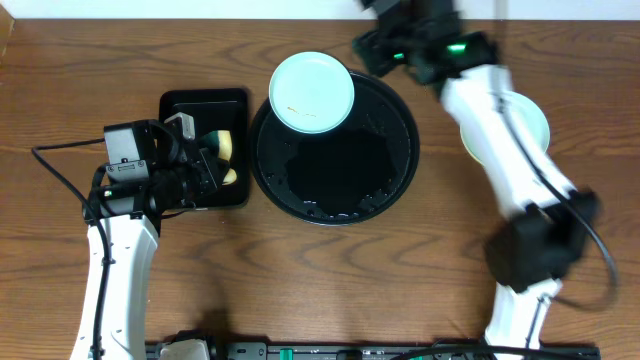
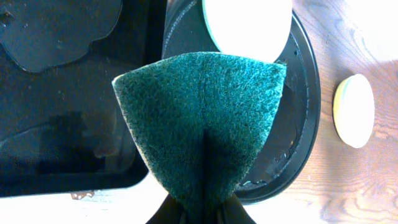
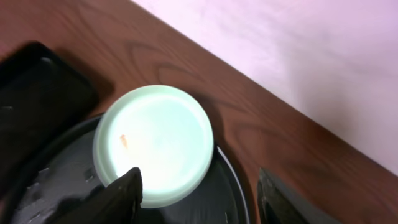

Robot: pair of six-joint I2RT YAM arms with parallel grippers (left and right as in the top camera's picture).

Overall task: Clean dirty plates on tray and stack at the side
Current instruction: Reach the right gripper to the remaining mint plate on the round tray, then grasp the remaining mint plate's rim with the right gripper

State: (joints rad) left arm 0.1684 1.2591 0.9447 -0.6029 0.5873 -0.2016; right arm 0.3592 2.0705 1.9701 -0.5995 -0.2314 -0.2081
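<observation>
While the left gripper (image 2: 202,214) pinches a folded green scouring pad (image 2: 199,124) above the rectangular black tray (image 1: 200,105) toward the desk's left edge, the right gripper (image 3: 199,199) hangs wide open just beside a smeared mint plate (image 1: 312,92). That plate lies on the far-left rim of the round tray (image 1: 412,150), near the desk's far edge. Another plate (image 2: 353,111) lies toward the right edge.

Left of tray (image 1: 340,178): left gripper (image 2: 202,213) clamped on green scouring pad (image 2: 199,124), forearm reaching in from near side. Just beyond tray's far rim: right gripper (image 3: 199,199), fingers (image 3: 118,196) spread wide, arm bent.
</observation>
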